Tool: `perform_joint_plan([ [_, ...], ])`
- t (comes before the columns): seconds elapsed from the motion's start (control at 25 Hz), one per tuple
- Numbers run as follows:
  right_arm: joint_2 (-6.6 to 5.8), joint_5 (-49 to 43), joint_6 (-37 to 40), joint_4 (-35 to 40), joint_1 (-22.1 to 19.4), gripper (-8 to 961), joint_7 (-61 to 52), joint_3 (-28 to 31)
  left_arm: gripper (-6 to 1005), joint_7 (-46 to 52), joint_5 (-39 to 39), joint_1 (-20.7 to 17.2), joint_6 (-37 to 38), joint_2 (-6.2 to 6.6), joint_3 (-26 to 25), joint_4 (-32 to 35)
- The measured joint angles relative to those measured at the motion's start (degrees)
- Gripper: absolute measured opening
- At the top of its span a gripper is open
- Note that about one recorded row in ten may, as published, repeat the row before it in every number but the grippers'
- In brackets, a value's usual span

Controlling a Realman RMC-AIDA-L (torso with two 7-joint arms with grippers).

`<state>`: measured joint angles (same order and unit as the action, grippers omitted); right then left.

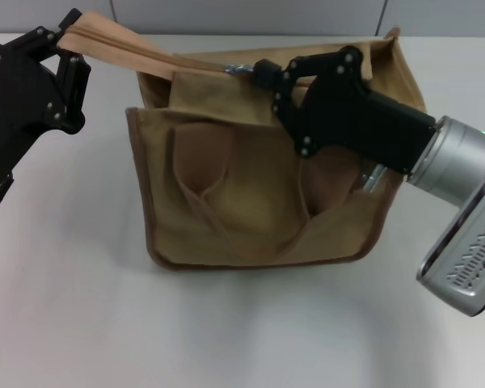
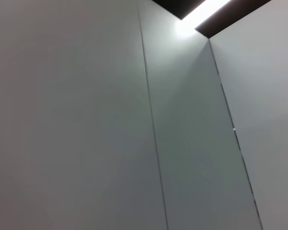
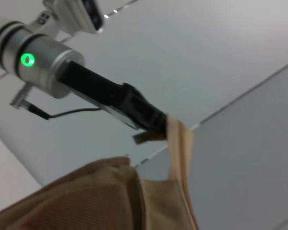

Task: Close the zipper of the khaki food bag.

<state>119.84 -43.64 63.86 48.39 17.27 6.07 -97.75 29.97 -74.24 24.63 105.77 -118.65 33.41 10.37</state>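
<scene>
Left hand [image 1: 71, 40] pinches the raised end of the khaki food bag [image 1: 259, 194] at its far-left top corner, fingers closed on the fabric strip and holding it up and outward; the right wrist view shows the same grip from behind [image 3: 158, 127]. Centre, the bag stands on the white counter [image 1: 81, 307], handle straps [image 1: 226, 202] facing the camera. Right hand [image 1: 255, 73] reaches across the top panel, fingertips narrowed on the silver pull tab [image 1: 238, 70] of the zipper [image 1: 174, 58].
</scene>
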Motion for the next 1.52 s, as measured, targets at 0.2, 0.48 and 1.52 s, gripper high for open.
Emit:
perform_joint_plan([
  [0.2, -0.04, 0.94, 2.6, -2.13, -1.21, 3, 0.13, 2.4, 31, 0.0, 0.0, -0.09, -0.96, 0.01, -0.31, 0.0],
  [0.48, 0.01, 1.46, 6.06, -5.31, -2.86, 4, 0.48, 6.33, 31, 0.0, 0.0, -0.11, -2.47, 0.05, -0.32, 0.0],
  [1.52, -0.27, 5.86, 18.32, -20.68, -2.56, 4, 3.12, 12.49, 32, 0.0, 0.1, 0.77, -6.22, -0.07, 0.05, 0.0],
])
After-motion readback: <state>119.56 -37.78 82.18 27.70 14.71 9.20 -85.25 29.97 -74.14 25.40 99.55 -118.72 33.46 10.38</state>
